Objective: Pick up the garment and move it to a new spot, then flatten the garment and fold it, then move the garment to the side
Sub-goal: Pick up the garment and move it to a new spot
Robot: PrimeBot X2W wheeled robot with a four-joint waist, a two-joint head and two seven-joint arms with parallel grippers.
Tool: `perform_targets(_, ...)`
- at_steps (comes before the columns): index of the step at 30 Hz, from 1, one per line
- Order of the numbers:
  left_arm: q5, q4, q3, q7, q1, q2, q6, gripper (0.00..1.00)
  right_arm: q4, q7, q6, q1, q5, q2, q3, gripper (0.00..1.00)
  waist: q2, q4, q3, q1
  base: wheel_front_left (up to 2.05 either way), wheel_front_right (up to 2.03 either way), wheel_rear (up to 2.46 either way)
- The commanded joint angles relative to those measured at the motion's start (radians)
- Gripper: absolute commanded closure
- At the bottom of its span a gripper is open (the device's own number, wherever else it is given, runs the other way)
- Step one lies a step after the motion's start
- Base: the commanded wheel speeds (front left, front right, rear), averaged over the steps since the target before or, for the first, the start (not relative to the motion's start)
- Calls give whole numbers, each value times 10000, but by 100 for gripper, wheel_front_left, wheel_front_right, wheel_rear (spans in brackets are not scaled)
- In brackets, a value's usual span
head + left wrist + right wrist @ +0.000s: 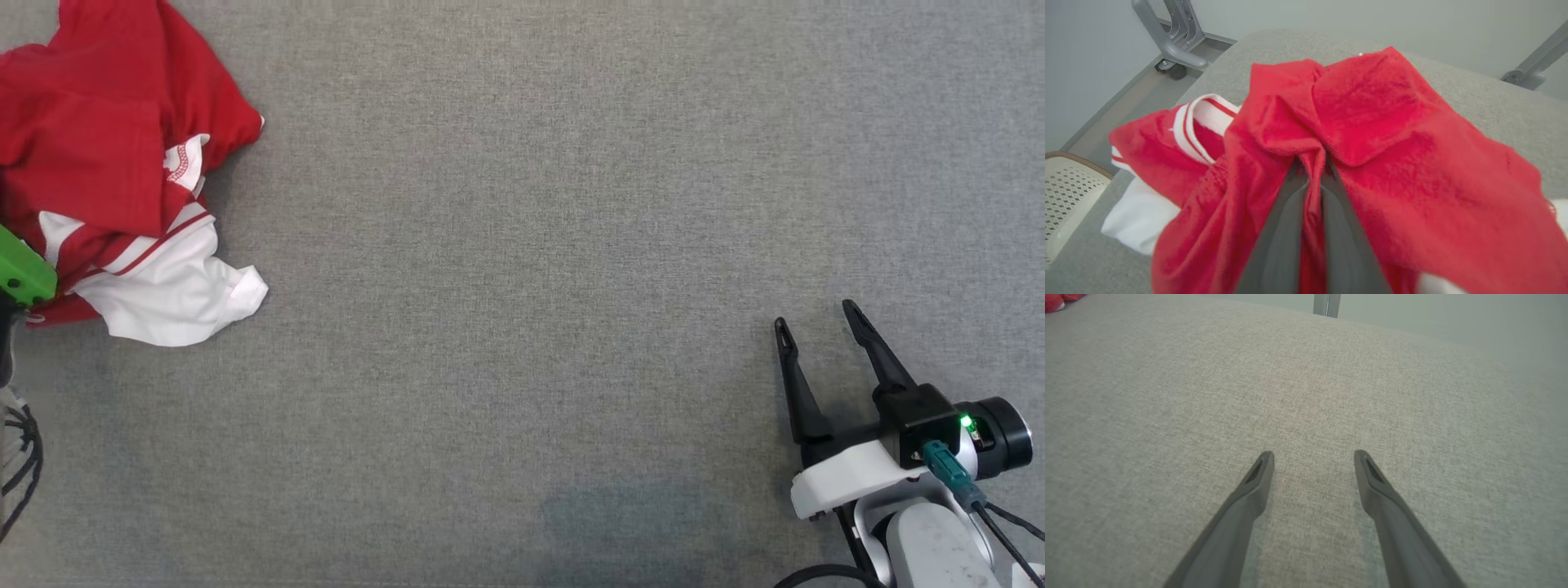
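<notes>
The garment [106, 163] is a red and white jersey, crumpled in a heap at the far left of the grey table. In the left wrist view my left gripper [1312, 163] is shut on a fold of the garment's [1372, 134] red cloth, which bunches between its two dark fingers [1278, 228]. A green part of the left arm [23, 273] pokes in at the left edge of the head view, against the heap. My right gripper [816, 314] rests open at the lower right, far from the garment, with nothing between its fingers [1257, 477]. A scrap of the red garment [1057, 300] shows in the right wrist view's top left corner.
The grey cloth-covered table [522, 327] stretches wide between the heap and my right gripper. Past the table's far left edge stand a grey metal frame on a wheel [1175, 45] and a pale perforated basket [1065, 192]. Black cables [20, 457] hang at the lower left.
</notes>
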Motion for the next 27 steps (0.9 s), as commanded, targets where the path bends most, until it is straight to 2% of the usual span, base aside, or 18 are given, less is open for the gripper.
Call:
perform_targets(1,120,13,-6,-92,-86,153,9,100,30,-66,-3,96,35,16,-26,0,-1,-5,-196,0,0,0,0)
perform_targets(5,337,-47,-381,-710,-438,418,9,100,143,-66,-3,306,127,79,-68,0,-1,55,-602,0,0,0,0)
perform_targets(9,337,-349,-584,-851,-919,878,9,100,280,-67,-3,441,298,141,33,0,-1,80,-1044,0,0,0,0)
perform_targets(17,-266,-2067,-1146,-49,-1448,1669,9,100,433,-67,-3,654,663,217,72,0,-1,-114,-1762,0,0,0,0)
perform_targets(21,-669,-3331,-1403,412,-1218,1836,9,100,502,-67,-3,809,926,226,65,0,-1,-271,-2087,0,0,0,0)
perform_targets(27,-1299,-5476,-1514,1082,-804,1471,80,100,501,-67,-3,990,1194,228,-49,0,-1,-703,-2447,0,0,0,0)
